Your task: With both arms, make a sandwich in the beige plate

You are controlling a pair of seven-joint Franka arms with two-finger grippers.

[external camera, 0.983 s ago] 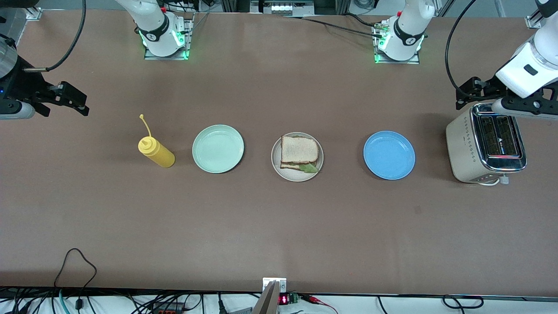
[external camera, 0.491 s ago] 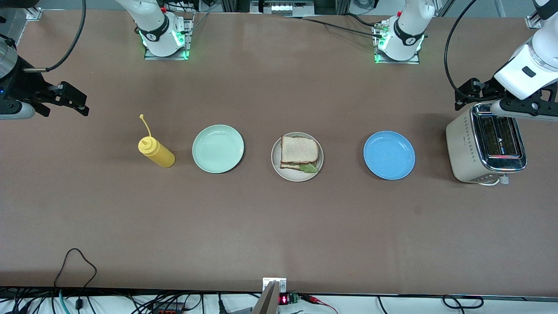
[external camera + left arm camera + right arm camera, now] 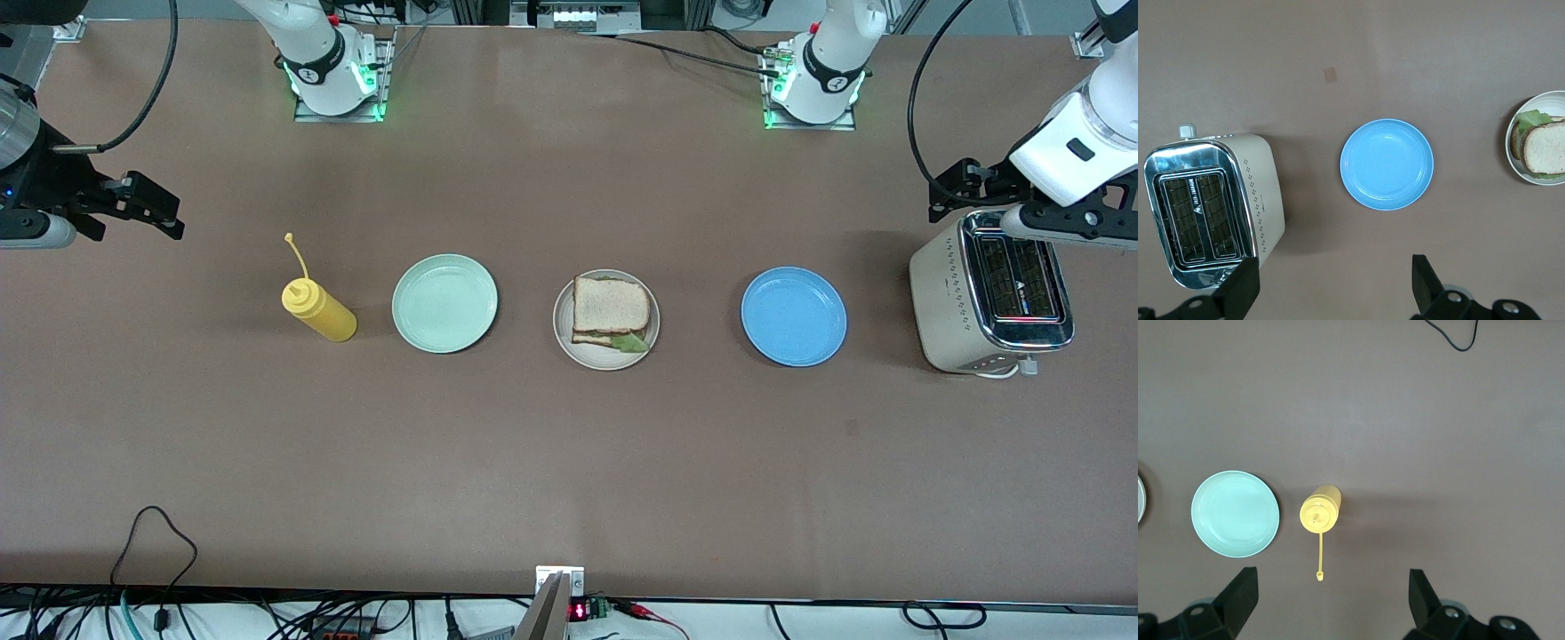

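The sandwich [image 3: 610, 307], two bread slices with a green lettuce leaf poking out, lies on the beige plate [image 3: 569, 342] at mid-table. In the left wrist view, the sandwich [image 3: 1545, 147] and the beige plate [image 3: 1531, 179] sit at the frame's edge. My left gripper [image 3: 951, 191] hangs open and empty over the toaster's farther edge; the left gripper [image 3: 1333, 267] shows bare table between its fingers. My right gripper [image 3: 156, 209] hangs open and empty over the right arm's end of the table. Under the right gripper [image 3: 1331, 577] is the yellow bottle's cap strap.
A mint green plate [image 3: 444, 303] and a yellow squeeze bottle [image 3: 318, 309] stand toward the right arm's end. A blue plate [image 3: 794, 316] and a beige toaster [image 3: 991, 293] stand toward the left arm's end. Both plates hold nothing.
Both arms have shifted only slightly. Nothing on the table has moved, and both grippers stay open.
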